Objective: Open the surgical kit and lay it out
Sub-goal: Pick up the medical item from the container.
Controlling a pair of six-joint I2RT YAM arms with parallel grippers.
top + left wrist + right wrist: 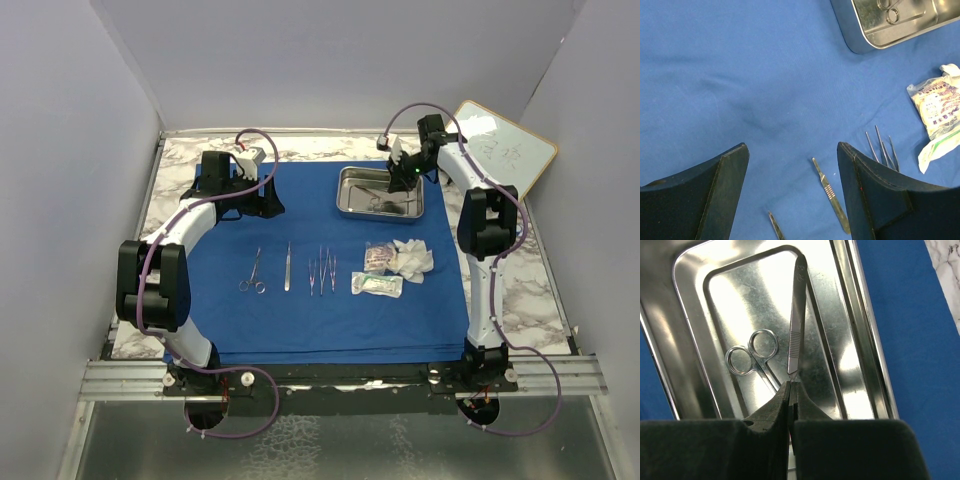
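The royal-blue cloth (pixel 300 310) lies spread flat over the table. The steel tray (pixel 350 205) sits on its far right part. My right gripper (pixel 398 182) is over the tray, shut on the near tip of a slim steel handle (pixel 798 315); in the right wrist view its fingertips (pixel 792 388) pinch that tip. Small scissors (pixel 751 354) lie in the tray beside it. My left gripper (pixel 792 155) is open and empty above the cloth, left of the tray. Forceps (pixel 253 272), a scalpel handle (pixel 287 266) and tweezers (pixel 321 270) lie in a row. Gauze (pixel 413 257) and clear packets (pixel 377 285) lie to their right.
A wood-framed whiteboard (pixel 505 150) leans at the far right corner. Marble tabletop (pixel 520 290) shows round the cloth, with grey walls on three sides. In the left wrist view the scalpel handle (pixel 831 195), tweezers (pixel 882 147), a packet (pixel 940 115) and the tray (pixel 860 42) show.
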